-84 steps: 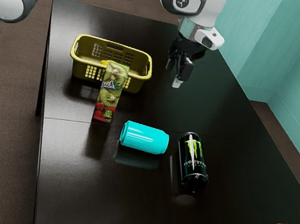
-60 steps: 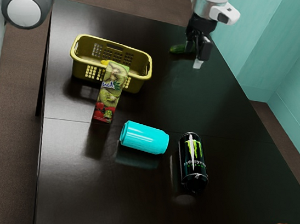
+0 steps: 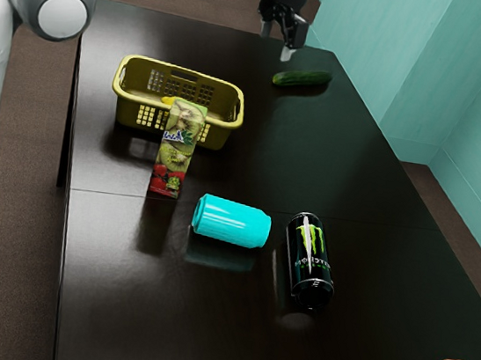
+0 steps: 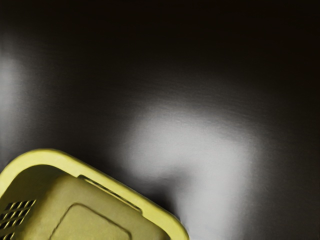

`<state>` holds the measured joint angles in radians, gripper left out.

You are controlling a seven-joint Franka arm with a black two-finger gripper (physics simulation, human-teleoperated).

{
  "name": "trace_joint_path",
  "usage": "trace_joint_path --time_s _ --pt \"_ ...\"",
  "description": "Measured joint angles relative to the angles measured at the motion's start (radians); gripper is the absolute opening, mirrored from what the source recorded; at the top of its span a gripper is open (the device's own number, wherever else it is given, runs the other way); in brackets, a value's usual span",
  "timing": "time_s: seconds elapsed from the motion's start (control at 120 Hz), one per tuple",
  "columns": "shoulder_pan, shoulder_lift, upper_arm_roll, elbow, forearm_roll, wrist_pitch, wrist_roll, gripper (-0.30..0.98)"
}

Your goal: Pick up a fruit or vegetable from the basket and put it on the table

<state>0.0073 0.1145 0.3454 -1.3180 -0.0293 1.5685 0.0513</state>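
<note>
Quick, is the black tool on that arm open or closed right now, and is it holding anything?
The tool: open, holding nothing.

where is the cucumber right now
In the exterior view, the cucumber lies on the table near its far corner, toward the exterior view's right from the yellow basket.

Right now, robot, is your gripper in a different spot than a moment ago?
Yes. In the exterior view, my gripper was covering part of the cucumber; now it has moved up and toward the exterior view's left, uncovering it.
</note>
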Motion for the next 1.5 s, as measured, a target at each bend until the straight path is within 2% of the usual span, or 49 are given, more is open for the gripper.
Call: trace_joint_path --time_s 0.108,0.283,0.458,0.517,0.567,0.667,0.708,0.792,0.9,1.008,1.242,1.5 --pt "-0.021 -0.011 0.011 -0.025 0.015 0.01 0.014 0.69" --pt "-0.026 -0.222 0.054 -0.399 0.087 0.154 0.142 0.69" --pt "-0.039 -0.327 0.078 -0.587 0.182 0.252 0.297 0.69" --pt "-0.048 -0.33 0.083 -0.613 0.221 0.276 0.358 0.69" --pt "-0.081 -0.328 0.131 -0.622 0.245 0.293 0.407 0.69" --pt "-0.273 -0.328 0.32 -0.631 0.271 0.311 0.508 0.69" --pt "-0.336 -0.331 0.372 -0.636 0.277 0.315 0.552 0.69" --pt "-0.394 -0.362 0.407 -0.661 0.288 0.321 0.639 0.69" --pt "-0.418 -0.407 0.43 -0.701 0.318 0.327 0.735 0.69" --pt "-0.517 -0.438 0.543 -0.718 0.351 0.33 0.816 0.69" --pt "-0.543 -0.497 0.576 -0.797 0.39 0.337 0.946 0.69" --pt "-0.552 -0.502 0.614 -0.814 0.417 0.345 1.043 0.69"
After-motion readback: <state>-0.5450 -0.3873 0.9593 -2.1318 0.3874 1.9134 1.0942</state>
